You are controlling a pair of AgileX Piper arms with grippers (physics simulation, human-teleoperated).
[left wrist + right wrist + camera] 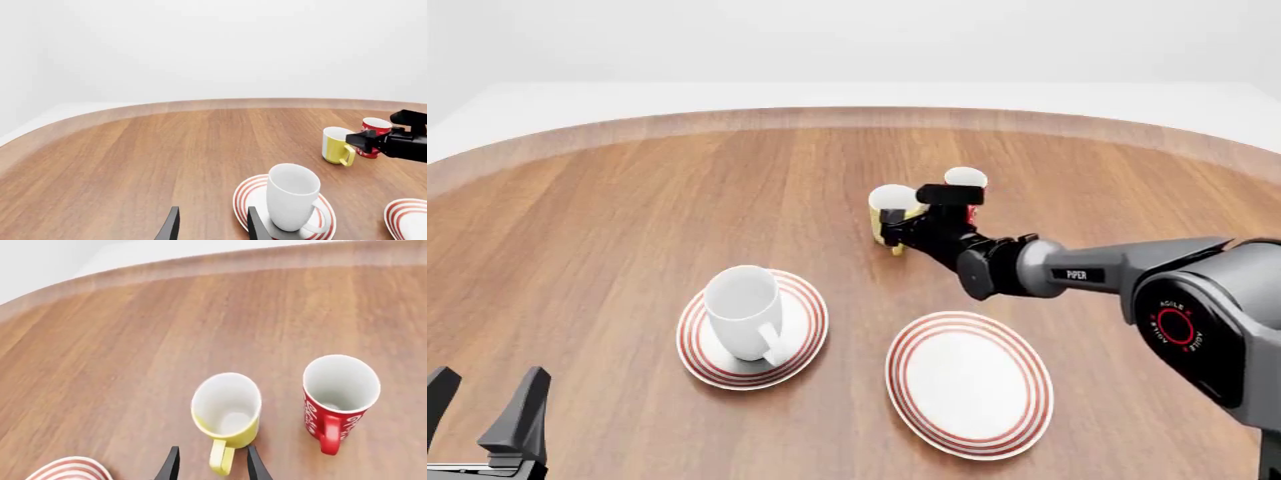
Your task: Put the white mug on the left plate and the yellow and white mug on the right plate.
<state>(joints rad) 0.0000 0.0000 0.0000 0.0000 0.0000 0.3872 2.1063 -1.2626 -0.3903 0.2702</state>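
Note:
The white mug (745,310) stands upright on the left plate (807,300), handle toward the near side; the left wrist view shows the same white mug (292,197) on the left plate (248,192). My left gripper (481,412) is open near the table's front left, away from the mug. The yellow and white mug (889,205) stands on the table farther back. My right gripper (212,467) is open, with the mug's yellow handle (220,457) between its fingertips. The right plate (970,382) carries nothing.
A slim red mug (964,183) with a white pattern stands just right of the yellow one and also shows in the right wrist view as the red mug (337,400). The round wooden table's far edge (854,115) curves behind them.

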